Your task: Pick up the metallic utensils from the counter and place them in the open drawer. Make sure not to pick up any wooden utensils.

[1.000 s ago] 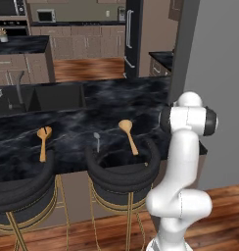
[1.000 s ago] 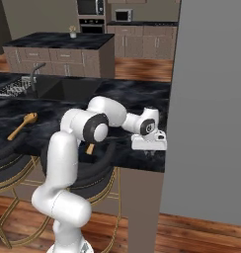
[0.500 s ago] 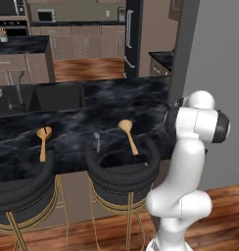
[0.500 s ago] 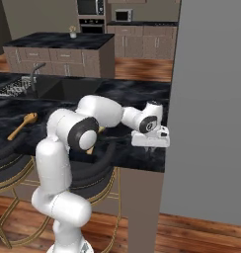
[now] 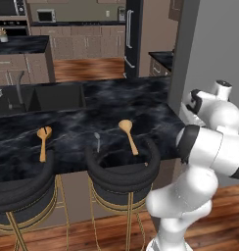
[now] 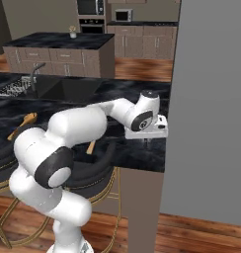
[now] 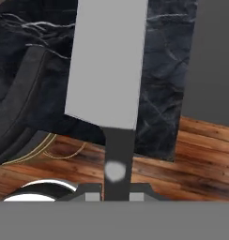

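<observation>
Item: kitchen knife [image 7: 107, 70], dark handle clamped in pincer [image 7: 114, 188], blade over the black surface [image 7: 165, 65] edge. Silver utensil [image 5: 97, 139] lies between two wooden spoons [image 5: 128, 135]. Handling: keep grip firm, blade level, lift clear before travelling to drawer.

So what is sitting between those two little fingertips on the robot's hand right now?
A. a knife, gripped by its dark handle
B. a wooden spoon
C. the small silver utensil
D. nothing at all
A: in the hand view the gripper is closed on the dark handle of the kitchen knife, whose wide grey blade points away over the counter.
</observation>
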Available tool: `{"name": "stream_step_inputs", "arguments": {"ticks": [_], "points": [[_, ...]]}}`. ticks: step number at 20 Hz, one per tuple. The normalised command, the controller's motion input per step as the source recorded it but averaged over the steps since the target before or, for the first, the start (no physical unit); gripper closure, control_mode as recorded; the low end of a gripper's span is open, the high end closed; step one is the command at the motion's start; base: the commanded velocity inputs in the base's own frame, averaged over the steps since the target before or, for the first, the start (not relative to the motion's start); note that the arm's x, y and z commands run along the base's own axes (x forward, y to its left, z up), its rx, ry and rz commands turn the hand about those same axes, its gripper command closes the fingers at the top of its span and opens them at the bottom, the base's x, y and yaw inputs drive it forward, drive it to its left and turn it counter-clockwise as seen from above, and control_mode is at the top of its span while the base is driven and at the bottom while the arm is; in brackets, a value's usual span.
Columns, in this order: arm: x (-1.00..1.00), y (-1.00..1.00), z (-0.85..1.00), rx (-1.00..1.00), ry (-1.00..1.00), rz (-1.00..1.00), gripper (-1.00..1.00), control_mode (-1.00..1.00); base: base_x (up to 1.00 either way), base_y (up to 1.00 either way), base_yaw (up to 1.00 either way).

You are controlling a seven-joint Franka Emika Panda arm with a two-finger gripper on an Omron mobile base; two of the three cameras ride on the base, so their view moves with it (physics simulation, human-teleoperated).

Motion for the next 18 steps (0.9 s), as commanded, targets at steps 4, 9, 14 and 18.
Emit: {"name": "stream_step_inputs", "arguments": {"ticks": [4,9,14,18], "points": [[-0.46,0.06,0.94,0.0,-0.12,0.09,1.0,-1.0,0.0,0.0,0.0],[-0.55,0.23,0.7,0.0,-0.11,0.07,1.0,-1.0,0.0,0.0,0.0],[-0.51,0.49,0.62,0.0,-0.18,0.01,1.0,-1.0,0.0,0.0,0.0],[-0.54,0.44,0.51,0.0,-0.13,0.0,1.0,-1.0,0.0,0.0,0.0]]}}
